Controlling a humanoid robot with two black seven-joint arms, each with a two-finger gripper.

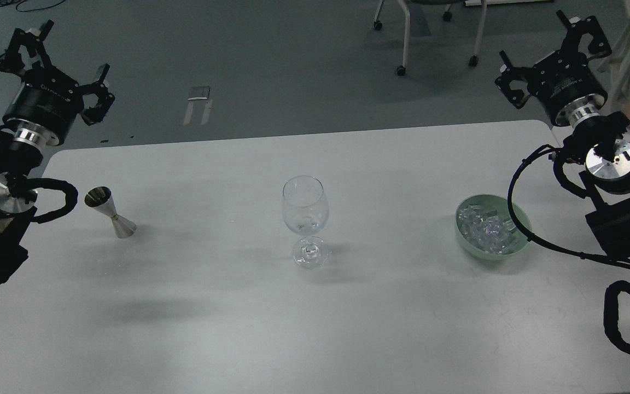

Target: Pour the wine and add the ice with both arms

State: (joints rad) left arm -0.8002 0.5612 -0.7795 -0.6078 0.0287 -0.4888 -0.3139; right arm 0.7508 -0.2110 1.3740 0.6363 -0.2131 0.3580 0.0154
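1. Nearest the camera is bare white table [238,339], with black looped cables of both arms at its left and right edges.
2. Upright at the middle of the table stands a clear wine glass [304,210]; whether it holds any liquid I cannot tell.
3. Left of the glass, a small steel jigger [110,211] stands on its narrower end, leaning slightly, open cup upward. What it holds cannot be seen.
4. Right of the glass sits a pale green bowl [521,246] holding the ice [487,230], a heap of small clear cubes. One cable loop of the right arm crosses in front of the bowl's right rim.
5. My left gripper [63,52] hangs off the table's far left corner, above the grey floor [271,60]. Its fingers are spread wide apart and hold nothing. The jigger lies nearer the camera and slightly right of it, well apart; the glass is farther right again.
6. My right gripper [547,46] is off the far right corner, also over the floor, fingers spread wide and empty. The bowl of ice lies nearer the camera and to its left, well apart from the fingertips.
7. Beyond the table, chair legs [405,38] on castors stand on the floor, between the two grippers and nearer the right one.
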